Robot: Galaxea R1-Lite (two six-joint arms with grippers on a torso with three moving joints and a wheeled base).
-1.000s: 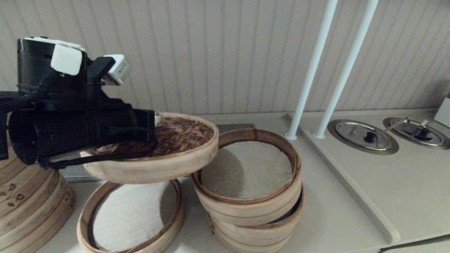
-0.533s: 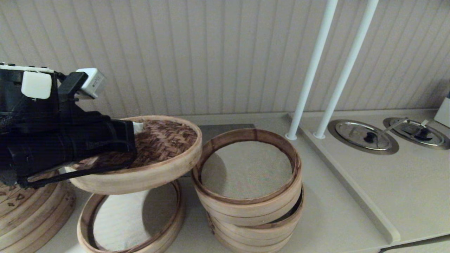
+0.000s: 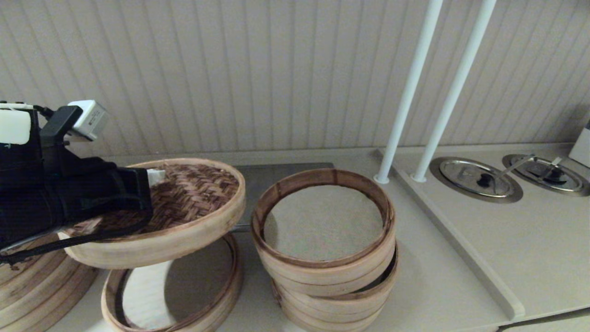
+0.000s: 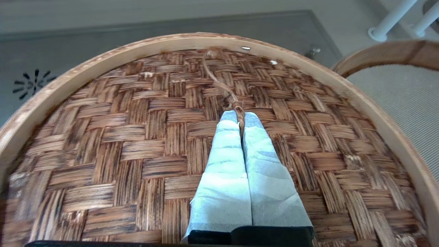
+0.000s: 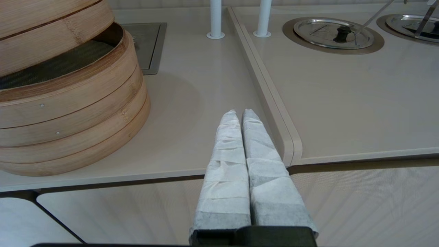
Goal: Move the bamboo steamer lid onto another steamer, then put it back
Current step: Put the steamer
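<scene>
Between my left gripper's [image 4: 240,118] closed jaws sat the knot loop [image 4: 236,109] of the bamboo steamer lid [image 3: 184,203], which hung tilted under them, above another steamer [image 3: 216,295]; my right gripper [image 5: 240,115] idled closed and empty beside the multi-tier stack [image 5: 68,103]

No text, label, brand, number or sign can be read in any of the views. The small white block [image 3: 89,119] mounted on the left arm's wrist carries faint grey marks on its face, but they are too small to make out as letters or digits.
</scene>
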